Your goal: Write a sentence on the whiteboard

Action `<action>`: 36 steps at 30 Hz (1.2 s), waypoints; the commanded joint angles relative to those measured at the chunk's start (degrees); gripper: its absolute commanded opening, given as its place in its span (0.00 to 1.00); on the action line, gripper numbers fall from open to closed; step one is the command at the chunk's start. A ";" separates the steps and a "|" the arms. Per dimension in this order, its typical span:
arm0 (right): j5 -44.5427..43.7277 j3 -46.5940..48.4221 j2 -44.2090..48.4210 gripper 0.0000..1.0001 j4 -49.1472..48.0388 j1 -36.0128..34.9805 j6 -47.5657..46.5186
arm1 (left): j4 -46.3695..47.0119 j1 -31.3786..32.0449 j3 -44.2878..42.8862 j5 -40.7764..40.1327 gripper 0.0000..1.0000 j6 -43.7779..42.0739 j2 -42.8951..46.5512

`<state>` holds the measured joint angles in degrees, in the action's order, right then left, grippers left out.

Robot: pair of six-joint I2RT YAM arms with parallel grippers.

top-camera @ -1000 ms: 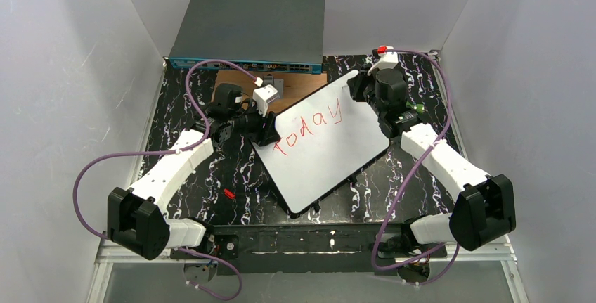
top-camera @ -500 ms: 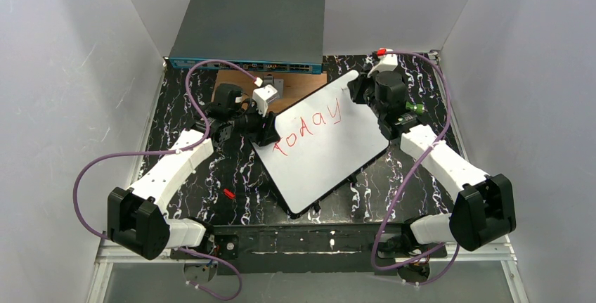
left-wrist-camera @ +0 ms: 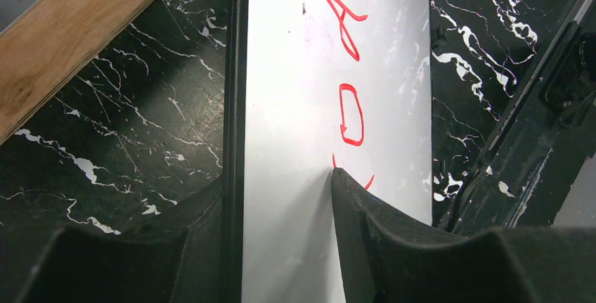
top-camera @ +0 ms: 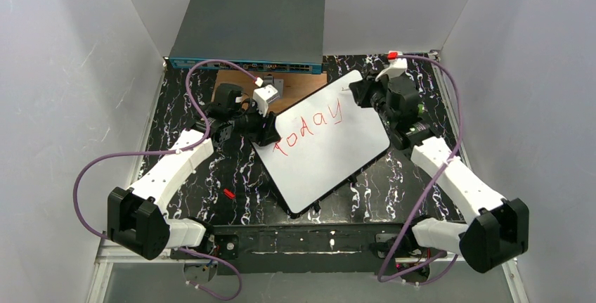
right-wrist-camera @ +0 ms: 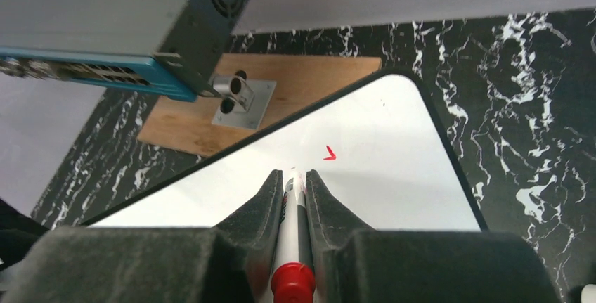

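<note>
- A black table (top-camera: 239, 169) with white marble veining carries everything; two white robot arms reach in from its near edge.
- The large white rectangular whiteboard (top-camera: 327, 155), with rounded corners and a thin black edge, lies at an angle in the middle of the table. Its long axis runs from near-left to far-right.
- A flat grey network switch box (top-camera: 249, 32) sits beyond the whiteboard's far-left side.
- A brown wooden plate (top-camera: 232, 81) lies between that box and the whiteboard, partly tucked under the board's far edge.
- The left pincer (left-wrist-camera: 277, 190) is clenched on the whiteboard's far long edge, near its left corner, one finger over the white face and one outside the rim.
- The right pincer (right-wrist-camera: 293, 176) hangs over the whiteboard's far-right corner, grasping a white marker with a red end (right-wrist-camera: 288, 233) that points down at the board. Contact between the tip and the board cannot be judged.
- Red handwriting reading "Today" (top-camera: 309, 127) runs along the long axis, ending near that corner.
- A small red tick (right-wrist-camera: 329, 153) shows just past the marker tip.
- Judgement: the line has little room left at this corner. The blank white lies on the near side of the word, towards the arm bases, so the right arm, which holds the marker, would carry it there.
</note>
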<state>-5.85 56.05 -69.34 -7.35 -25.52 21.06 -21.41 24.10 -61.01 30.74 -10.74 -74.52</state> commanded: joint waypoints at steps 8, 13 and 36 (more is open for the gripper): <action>-7.50 -0.92 5.87 0.01 1.98 0.20 -1.02 | -2.74 2.15 0.14 2.43 0.00 -6.24 -0.63; -9.01 -1.55 4.65 0.01 2.16 1.04 -1.77 | -2.85 2.11 0.27 2.49 0.00 -6.22 -0.57; -6.78 -1.38 -0.97 0.01 -1.67 4.08 -0.67 | -4.41 2.18 -0.10 1.85 0.00 -6.48 0.16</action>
<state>-12.80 53.67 -70.26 -4.91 -21.76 19.77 -21.28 24.14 -61.01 30.85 -10.90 -74.56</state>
